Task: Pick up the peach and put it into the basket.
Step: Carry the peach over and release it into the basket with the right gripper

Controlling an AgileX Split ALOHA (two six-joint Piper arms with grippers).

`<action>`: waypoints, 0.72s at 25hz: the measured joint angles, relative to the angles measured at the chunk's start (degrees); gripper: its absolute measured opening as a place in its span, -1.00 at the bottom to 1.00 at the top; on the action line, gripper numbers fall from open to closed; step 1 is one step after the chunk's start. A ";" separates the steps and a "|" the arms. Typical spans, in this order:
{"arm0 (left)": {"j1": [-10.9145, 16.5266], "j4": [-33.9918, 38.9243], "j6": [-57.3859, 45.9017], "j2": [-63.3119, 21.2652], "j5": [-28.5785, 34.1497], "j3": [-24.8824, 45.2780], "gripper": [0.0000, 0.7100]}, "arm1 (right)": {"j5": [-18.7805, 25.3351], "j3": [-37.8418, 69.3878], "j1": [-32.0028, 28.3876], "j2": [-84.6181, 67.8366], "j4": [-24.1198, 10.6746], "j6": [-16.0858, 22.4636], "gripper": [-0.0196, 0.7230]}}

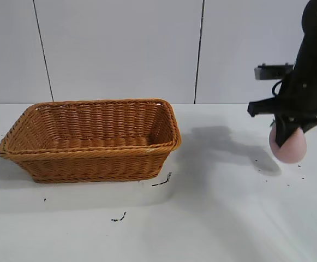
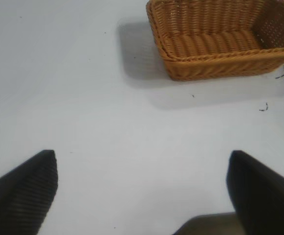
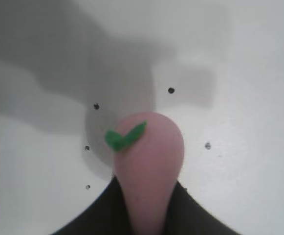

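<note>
Honestly, the basket is sitting way over at the left of the desk, with the left tool idling spread apart over bare surface. Over on the right, the right tool is pinching the peach firmly without squashing it.

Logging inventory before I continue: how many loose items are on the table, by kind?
Peach: 1, pink, clamped in the right gripper at the table's right.
Basket: 1, orange-brown wicker, at the left, nothing visible inside.
Total: 2.
</note>
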 joint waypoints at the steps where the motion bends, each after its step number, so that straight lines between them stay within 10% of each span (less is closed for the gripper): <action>1: 0.00 0.00 0.00 0.00 0.00 0.00 0.95 | 0.28 -2.10 1.24 0.63 -0.04 0.00 -0.85; 18: 0.00 0.00 0.00 0.00 0.00 0.00 0.95 | -3.56 -23.90 26.74 17.57 1.90 1.33 -0.85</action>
